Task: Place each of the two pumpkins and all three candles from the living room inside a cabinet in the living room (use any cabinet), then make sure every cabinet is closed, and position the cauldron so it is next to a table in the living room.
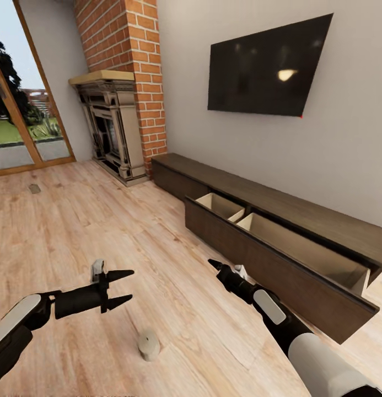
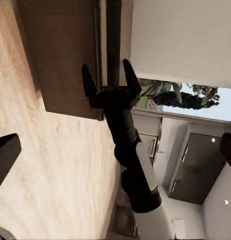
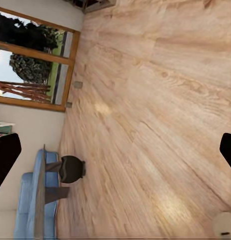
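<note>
A candle (image 1: 149,344) stands alone on the wood floor (image 1: 75,231), just below and ahead of the left gripper (image 1: 120,287), whose fingers are spread apart with nothing between them. The right gripper (image 1: 215,264) hangs just beside the front of the cabinet (image 1: 279,275), where a long drawer (image 1: 301,248) is pulled out, its pale inside bare. From the head its fingers cannot be told apart, but the left wrist view shows the right gripper (image 2: 111,80) with both prongs wide and nothing in them. The right wrist view looks across open floor to the cauldron (image 3: 71,169), well away from that gripper, beside a table (image 3: 41,200) with a blue sofa (image 3: 28,210) behind. Beyond the cabinet's far end stand a fireplace (image 1: 111,129) and brick column (image 1: 138,71). A TV (image 1: 265,69) hangs above.
</note>
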